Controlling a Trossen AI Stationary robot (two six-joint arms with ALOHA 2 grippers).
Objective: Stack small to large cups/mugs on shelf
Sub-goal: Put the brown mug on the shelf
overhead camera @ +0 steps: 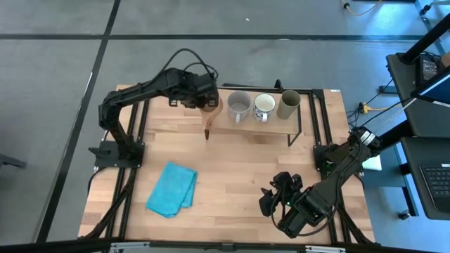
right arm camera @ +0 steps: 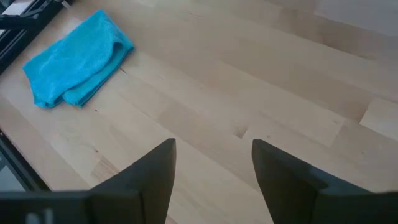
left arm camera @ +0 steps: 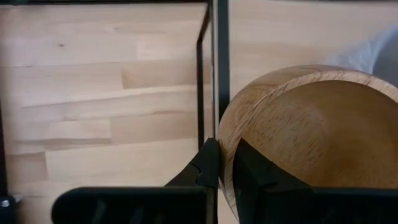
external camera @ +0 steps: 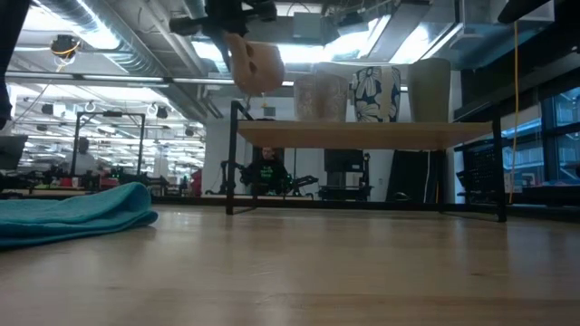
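High view, wooden cup: the small brown wooden cup [overhead camera: 211,107] hangs at the left end of the shelf [overhead camera: 281,126], held up in the air and tilted on its side, not resting on the board.
Left wrist view, grip: the left claw [left arm camera: 225,163] is nearly closed, pinching the wooden cup's wall, one finger outside and one inside the rim; a black shelf leg runs just beside the cup.
Low view, cup height: the wooden cup [external camera: 254,63] sits above the level of the shelf board [external camera: 362,134], just beside the grey mug [external camera: 319,96].
Row on the shelf: grey mug [overhead camera: 239,105], white mug [overhead camera: 264,106] and olive-green tumbler [overhead camera: 289,104] stand upright in a line, the tumbler nearest the shelf's right end.
Shelf: stands along the worktop's [overhead camera: 239,176] far edge, towards the far right corner.
Right claw [overhead camera: 281,193]: near the worktop's near right corner, fingers half open, holding nothing.
Blue cloth [overhead camera: 173,188]: folded on the worktop towards the near left corner, well apart from the shelf.
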